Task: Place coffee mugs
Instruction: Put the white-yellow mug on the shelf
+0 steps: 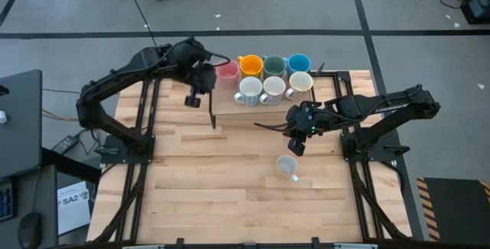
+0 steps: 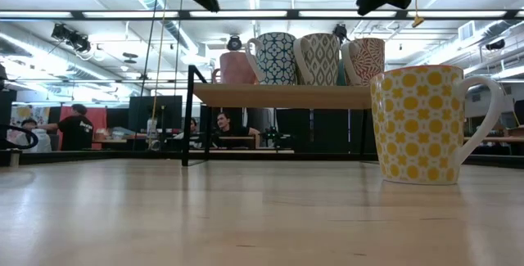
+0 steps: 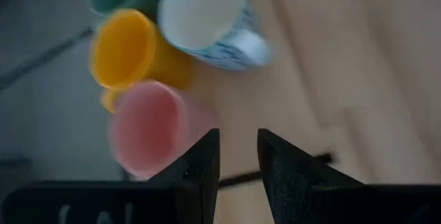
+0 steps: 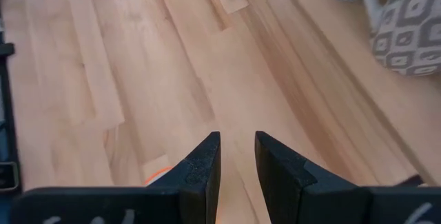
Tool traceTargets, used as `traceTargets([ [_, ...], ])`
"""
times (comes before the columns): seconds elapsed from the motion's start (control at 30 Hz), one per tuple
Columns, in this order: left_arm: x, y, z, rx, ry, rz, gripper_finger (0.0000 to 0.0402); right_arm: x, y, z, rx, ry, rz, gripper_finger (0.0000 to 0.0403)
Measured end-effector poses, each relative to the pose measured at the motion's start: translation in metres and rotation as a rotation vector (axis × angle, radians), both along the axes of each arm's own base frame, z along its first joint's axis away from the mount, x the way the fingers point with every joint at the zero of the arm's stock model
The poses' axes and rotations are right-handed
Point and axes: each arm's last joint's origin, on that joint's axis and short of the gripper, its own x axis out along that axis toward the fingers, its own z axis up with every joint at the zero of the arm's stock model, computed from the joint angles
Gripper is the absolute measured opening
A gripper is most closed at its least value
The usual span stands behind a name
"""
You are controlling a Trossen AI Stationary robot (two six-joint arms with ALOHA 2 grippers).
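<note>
High view: seven glazed ceramic mugs (image 1: 264,79) are seen on the raised wooden shelf (image 1: 230,111); one yellow-patterned white mug (image 1: 287,165) is left on the plank table (image 1: 199,188), below the right gripper (image 1: 297,140). Low view: judged rigid, slick, breakable; best taken by rim or handle. Wrist views: left gripper (image 3: 238,148) beside the matte pink mug (image 3: 148,127); both fingers narrow, nothing held.

Bright overhead lighting; left wrist blurred

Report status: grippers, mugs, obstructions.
Left gripper empty, above shelf by pink mug. Right gripper empty, near yellow-patterned mug alone on table. Seven mugs shelved. Nothing blocking.
</note>
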Motion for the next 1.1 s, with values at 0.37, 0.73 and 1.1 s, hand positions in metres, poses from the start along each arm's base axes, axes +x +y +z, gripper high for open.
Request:
traceTargets([
  [0.37, -0.011, -0.048, -0.013, -0.314, 0.188, 0.217, 0.0105, -0.003, 0.017, 0.0, 0.013, 0.0, 0.08, 0.0096],
  [0.73, 0.004, -0.106, -0.016, -0.398, 0.142, 0.163, 0.0105, -0.004, 0.036, -0.013, -0.044, -0.018, 0.157, 0.0096],
  [1.1, 0.023, -0.155, -0.103, -0.481, 0.023, -0.087, 0.0105, -0.003, 0.041, -0.046, -0.005, 0.009, 0.196, 0.0096],
])
